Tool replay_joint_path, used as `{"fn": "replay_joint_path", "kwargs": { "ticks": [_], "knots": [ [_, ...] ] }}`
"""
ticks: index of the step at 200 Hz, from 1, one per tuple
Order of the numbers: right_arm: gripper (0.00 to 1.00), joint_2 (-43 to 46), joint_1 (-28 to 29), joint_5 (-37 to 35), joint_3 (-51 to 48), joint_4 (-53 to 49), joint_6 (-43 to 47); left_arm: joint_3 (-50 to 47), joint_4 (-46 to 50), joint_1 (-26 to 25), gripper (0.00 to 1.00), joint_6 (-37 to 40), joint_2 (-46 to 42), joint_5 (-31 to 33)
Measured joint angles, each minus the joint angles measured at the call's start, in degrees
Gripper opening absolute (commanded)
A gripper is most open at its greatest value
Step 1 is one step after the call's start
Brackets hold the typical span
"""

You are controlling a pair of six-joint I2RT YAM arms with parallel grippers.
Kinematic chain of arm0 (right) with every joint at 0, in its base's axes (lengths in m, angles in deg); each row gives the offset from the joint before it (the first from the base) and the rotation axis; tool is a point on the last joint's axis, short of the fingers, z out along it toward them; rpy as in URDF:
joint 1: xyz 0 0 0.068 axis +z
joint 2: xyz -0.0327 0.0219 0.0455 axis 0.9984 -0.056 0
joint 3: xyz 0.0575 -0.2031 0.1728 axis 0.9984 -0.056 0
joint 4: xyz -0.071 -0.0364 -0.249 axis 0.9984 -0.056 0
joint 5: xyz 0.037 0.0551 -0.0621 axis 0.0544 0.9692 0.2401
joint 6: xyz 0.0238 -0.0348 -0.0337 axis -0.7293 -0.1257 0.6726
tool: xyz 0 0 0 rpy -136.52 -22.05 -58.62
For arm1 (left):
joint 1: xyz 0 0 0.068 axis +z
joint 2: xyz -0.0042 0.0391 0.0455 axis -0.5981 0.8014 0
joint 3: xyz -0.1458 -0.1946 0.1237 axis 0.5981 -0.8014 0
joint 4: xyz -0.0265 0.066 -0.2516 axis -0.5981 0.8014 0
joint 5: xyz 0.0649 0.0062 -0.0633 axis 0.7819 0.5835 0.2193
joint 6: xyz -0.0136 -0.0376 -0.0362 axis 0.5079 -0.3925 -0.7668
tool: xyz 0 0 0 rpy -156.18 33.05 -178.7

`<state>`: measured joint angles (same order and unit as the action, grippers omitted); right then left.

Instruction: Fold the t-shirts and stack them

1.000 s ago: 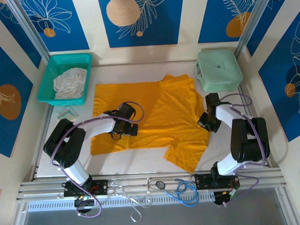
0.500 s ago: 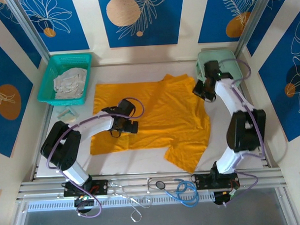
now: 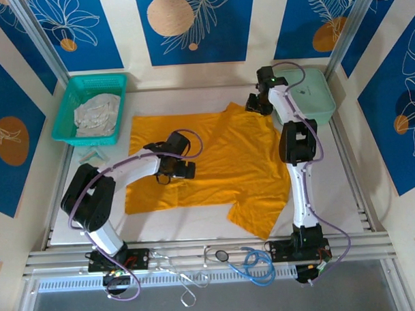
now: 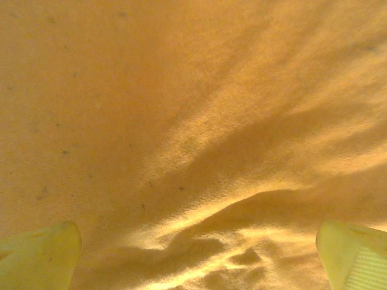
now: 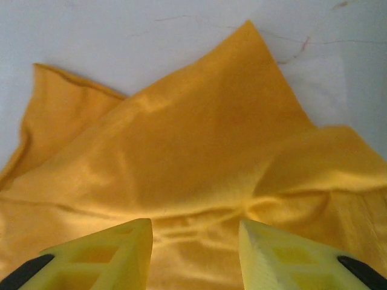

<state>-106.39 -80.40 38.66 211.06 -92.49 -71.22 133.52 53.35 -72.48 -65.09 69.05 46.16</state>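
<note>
Your left fingers [image 4: 39, 257] are cut off at the bottom corners, and the shirt [image 4: 193, 121] between them runs past every edge. Your right fingers [image 5: 103, 254] are cut off below too. Well left of the left fingers, a pale scrap [image 3: 93, 158] is too small to name.

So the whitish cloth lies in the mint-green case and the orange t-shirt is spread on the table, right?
Not quite: the top external view shows the whitish cloth in the teal mesh basket; the orange t-shirt is spread on the table.
</note>
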Motion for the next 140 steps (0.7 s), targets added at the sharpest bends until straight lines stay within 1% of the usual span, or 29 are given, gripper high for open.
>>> {"fn": "replay_joint_path", "kwargs": {
  "ticks": [16, 22, 37, 58, 88, 118, 140],
  "knots": [
    [0.43, -2.16, 0.15, 0.00, 1.25, -1.90, -0.02, -0.09, -0.02, 0.00, 1.00, -0.02, 0.68, -0.04],
    [0.41, -2.47, 0.22, 0.02, 1.09, -2.54, -0.04, -0.09, -0.04, 0.00, 1.00, -0.02, 0.79, -0.07],
    [0.26, -2.56, 0.55, 0.07, 0.76, -3.21, -0.46, -0.09, -0.26, 0.00, 1.00, -0.02, 1.03, -0.20],
    [0.00, -2.56, 1.07, 0.50, 0.37, -3.91, -0.79, -0.26, -0.39, 0.00, 0.99, -0.02, 1.33, -0.22],
    [0.00, -1.40, 1.31, 1.51, -1.81, -3.28, -1.09, -1.22, -0.44, 0.00, 0.99, -0.04, 1.46, -0.22],
    [0.00, 3.50, 1.90, 1.70, -9.90, -2.32, -1.11, -1.88, -0.57, 0.00, 1.00, -0.04, 1.46, -0.22],
    [0.00, 9.03, 3.48, 0.83, -17.22, -1.36, -1.77, -2.25, -0.87, 0.00, 0.99, -0.07, 1.46, -0.22]
  ]
}}
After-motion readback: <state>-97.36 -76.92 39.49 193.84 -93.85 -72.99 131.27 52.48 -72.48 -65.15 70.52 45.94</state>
